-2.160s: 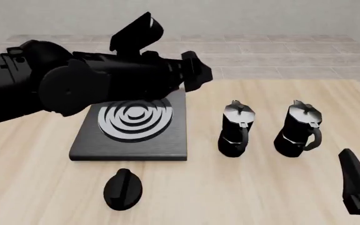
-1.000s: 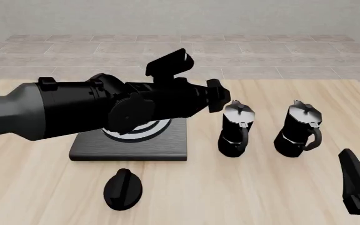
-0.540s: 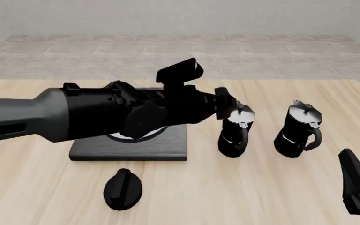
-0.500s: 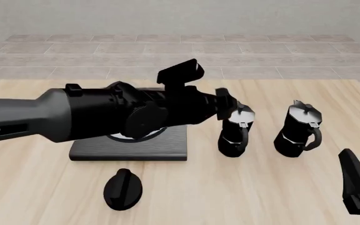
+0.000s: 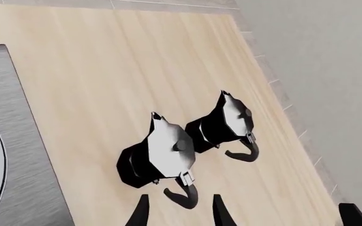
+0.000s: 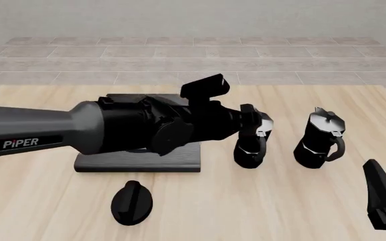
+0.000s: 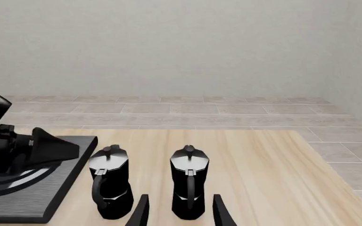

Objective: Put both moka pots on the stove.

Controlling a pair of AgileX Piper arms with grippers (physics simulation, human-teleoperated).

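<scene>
Both moka pots stand on the desk at the stove's (image 6: 186,161) three o'clock. The left pincer (image 5: 179,214), fingers parted, lines up over the nearer pot's (image 5: 159,153) handle, probably to grasp it. The right pincer (image 7: 179,214) waits, spread.

1. A table (image 6: 287,201) of pale wood with lengthwise grain is seen filling the near part of the front view.
2. Beyond its far edge, a floor (image 6: 179,55) of beige rectangular tiles with thin grout lines is shown.
3. The floor is met by a plain, light grey wall (image 7: 181,47), finely textured.
4. Even, soft light is cast; only faint shadows are seen.
</scene>
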